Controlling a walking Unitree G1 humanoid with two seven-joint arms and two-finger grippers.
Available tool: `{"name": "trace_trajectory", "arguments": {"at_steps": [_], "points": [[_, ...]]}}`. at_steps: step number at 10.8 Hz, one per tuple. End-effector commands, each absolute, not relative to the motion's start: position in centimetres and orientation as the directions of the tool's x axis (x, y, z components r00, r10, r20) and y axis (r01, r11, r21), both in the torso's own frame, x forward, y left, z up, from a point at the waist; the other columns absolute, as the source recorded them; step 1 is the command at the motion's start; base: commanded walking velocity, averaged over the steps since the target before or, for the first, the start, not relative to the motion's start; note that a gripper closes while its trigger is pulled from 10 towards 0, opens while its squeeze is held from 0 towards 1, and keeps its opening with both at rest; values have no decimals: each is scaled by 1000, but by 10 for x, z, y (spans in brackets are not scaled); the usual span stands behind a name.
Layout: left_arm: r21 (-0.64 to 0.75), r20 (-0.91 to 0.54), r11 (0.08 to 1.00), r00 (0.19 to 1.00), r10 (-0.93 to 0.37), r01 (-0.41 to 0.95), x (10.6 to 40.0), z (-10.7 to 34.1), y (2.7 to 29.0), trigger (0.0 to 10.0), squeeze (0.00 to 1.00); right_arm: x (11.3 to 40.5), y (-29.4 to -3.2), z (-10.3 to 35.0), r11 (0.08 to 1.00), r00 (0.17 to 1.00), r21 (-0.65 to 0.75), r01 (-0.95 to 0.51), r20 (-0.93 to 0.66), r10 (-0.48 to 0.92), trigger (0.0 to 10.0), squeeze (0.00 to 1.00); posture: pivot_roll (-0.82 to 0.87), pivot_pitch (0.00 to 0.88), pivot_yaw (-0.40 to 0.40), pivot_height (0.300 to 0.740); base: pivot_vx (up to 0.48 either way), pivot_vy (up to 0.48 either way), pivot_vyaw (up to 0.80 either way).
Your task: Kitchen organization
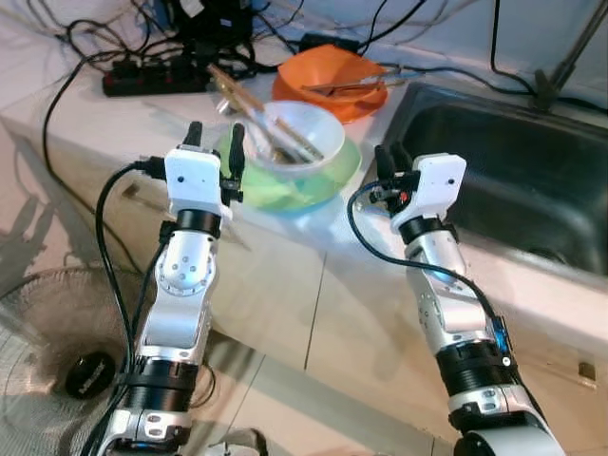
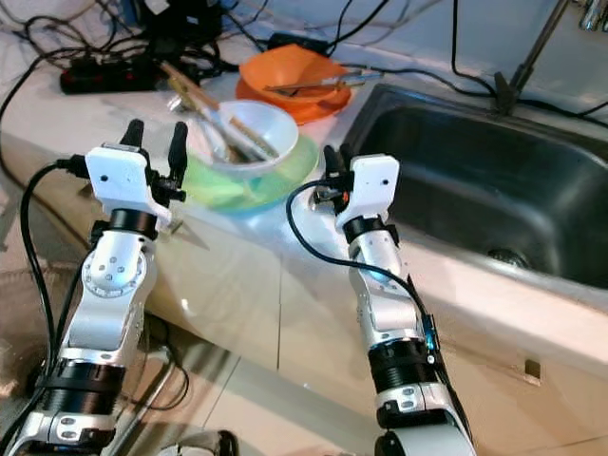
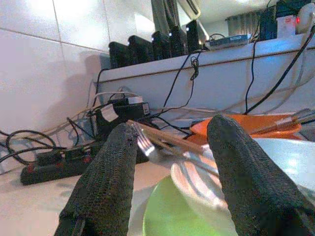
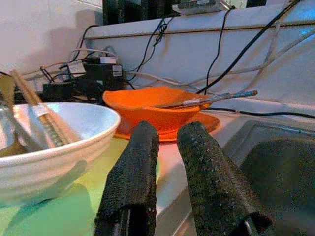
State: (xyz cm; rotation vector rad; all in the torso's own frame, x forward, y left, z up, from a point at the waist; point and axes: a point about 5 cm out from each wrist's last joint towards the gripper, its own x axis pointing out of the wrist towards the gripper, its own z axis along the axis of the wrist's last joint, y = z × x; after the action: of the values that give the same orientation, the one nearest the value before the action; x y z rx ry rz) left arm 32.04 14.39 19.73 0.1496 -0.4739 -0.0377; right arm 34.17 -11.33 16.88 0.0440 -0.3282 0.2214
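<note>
A white bowl point(image 1: 306, 126) holding chopsticks point(image 1: 249, 98) and a fork sits on a green plate point(image 1: 313, 185) on the white counter. Behind it an orange bowl point(image 1: 328, 78) rests on an orange plate, with utensils laid across it. My left gripper point(image 1: 216, 142) is open at the green plate's left edge, level with the white bowl point(image 3: 275, 157), touching nothing. My right gripper point(image 1: 392, 160) hovers just right of the green plate, near the sink's corner. Its fingers point(image 4: 135, 182) stand almost together with a narrow gap and hold nothing.
A steel sink point(image 1: 532, 218) takes up the right side of the counter. A black power strip point(image 1: 157, 81) and tangled cables lie at the back left. On the floor below left stands a fan point(image 1: 38, 332). The counter's front edge runs under both arms.
</note>
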Motion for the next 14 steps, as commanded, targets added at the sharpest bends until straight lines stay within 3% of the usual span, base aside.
{"name": "trace_trajectory", "arguments": {"at_steps": [1, 4, 14], "points": [[158, 462, 987, 883, -81, 9, 320, 202, 141, 10000, 0, 342, -114, 170, 975, 921, 2, -220, 330, 207, 10000, 0, 94, 93, -33, 740, 292, 0, 0], [156, 474, 988, 876, -83, 9, 319, 204, 142, 10000, 0, 342, -114, 170, 975, 921, 25, -221, 334, 200, 10000, 0, 97, 95, -33, 740, 292, 0, 0], [160, 489, 987, 867, -93, 15, 319, 208, 139, 10000, 0, 343, -114, 168, 973, 926, 38, -226, 320, 203, 10000, 0, 94, 93, -34, 740, 0, 0, 0]]}}
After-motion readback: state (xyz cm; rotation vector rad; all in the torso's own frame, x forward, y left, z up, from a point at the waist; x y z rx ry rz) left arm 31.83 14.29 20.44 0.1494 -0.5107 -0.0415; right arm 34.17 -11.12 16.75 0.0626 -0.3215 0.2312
